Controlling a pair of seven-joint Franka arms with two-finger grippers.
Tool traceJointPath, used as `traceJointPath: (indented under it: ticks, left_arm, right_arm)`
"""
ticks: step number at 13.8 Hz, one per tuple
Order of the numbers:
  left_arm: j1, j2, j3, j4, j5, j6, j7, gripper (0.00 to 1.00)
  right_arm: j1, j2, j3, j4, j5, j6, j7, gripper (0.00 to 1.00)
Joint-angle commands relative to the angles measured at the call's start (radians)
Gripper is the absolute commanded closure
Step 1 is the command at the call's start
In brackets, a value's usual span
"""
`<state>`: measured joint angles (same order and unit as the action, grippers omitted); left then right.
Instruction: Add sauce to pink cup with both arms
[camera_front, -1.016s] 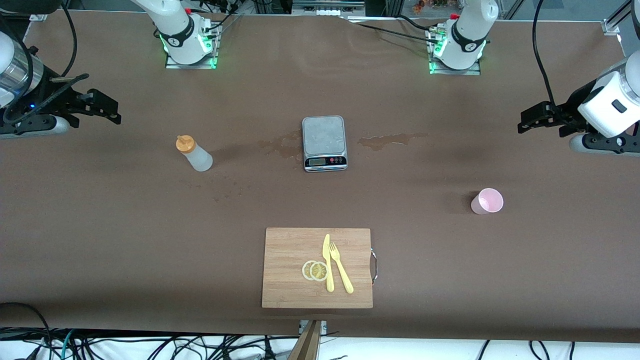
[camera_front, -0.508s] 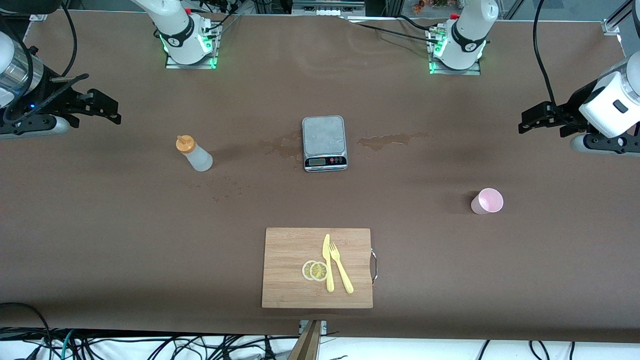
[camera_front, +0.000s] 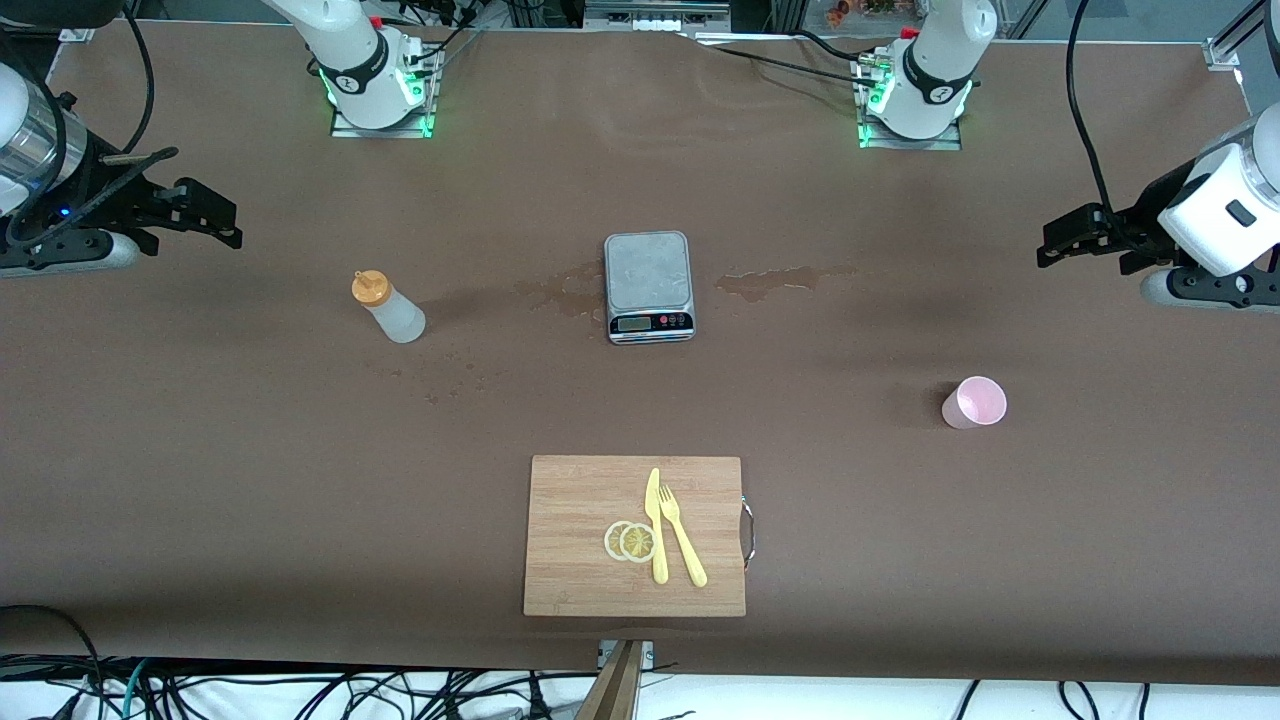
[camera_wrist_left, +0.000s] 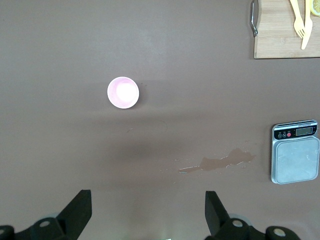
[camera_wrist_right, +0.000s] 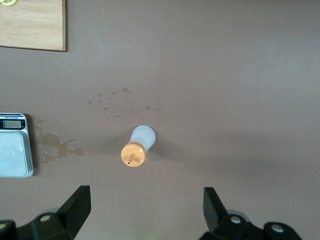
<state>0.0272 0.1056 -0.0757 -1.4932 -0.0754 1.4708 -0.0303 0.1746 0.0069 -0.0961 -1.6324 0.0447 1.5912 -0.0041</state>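
Note:
The sauce bottle (camera_front: 390, 308), translucent whitish with an orange cap, stands on the table toward the right arm's end; it also shows in the right wrist view (camera_wrist_right: 138, 146). The pink cup (camera_front: 974, 402) stands upright and empty toward the left arm's end, nearer the front camera than the scale; it also shows in the left wrist view (camera_wrist_left: 123, 92). My right gripper (camera_front: 215, 218) is open and empty, high above the table's end, apart from the bottle. My left gripper (camera_front: 1065, 240) is open and empty, high above the other end, apart from the cup.
A steel scale (camera_front: 648, 286) sits mid-table, with wet stains (camera_front: 780, 281) beside it. A wooden cutting board (camera_front: 580, 560) nearer the front camera holds a yellow knife (camera_front: 655, 525), a fork (camera_front: 682, 535) and lemon slices (camera_front: 630, 541).
The left arm, right arm, bottle and cup have not moved.

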Motion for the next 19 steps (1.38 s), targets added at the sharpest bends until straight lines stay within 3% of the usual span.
traceJointPath:
  ticks: [1,10,14,19]
  left_arm:
    - [0.002,0.016,-0.002,0.03,0.023,-0.006,-0.008,0.0]
    - [0.01,0.074,0.007,-0.001,0.026,0.019,0.004,0.0]
    - [0.069,0.141,0.017,-0.082,0.026,0.141,0.061,0.0]
    - [0.082,0.275,0.053,-0.199,0.06,0.423,0.114,0.0]
  right_arm:
    - [0.002,0.005,-0.002,0.02,0.015,-0.016,0.01,0.0]
    - [0.003,0.004,0.003,0.02,0.006,-0.007,0.007,0.0]
    - [0.0,0.001,-0.002,0.02,0.012,-0.054,-0.007,0.0]
    - [0.0,0.001,-0.001,0.02,0.015,-0.085,-0.013,0.0]
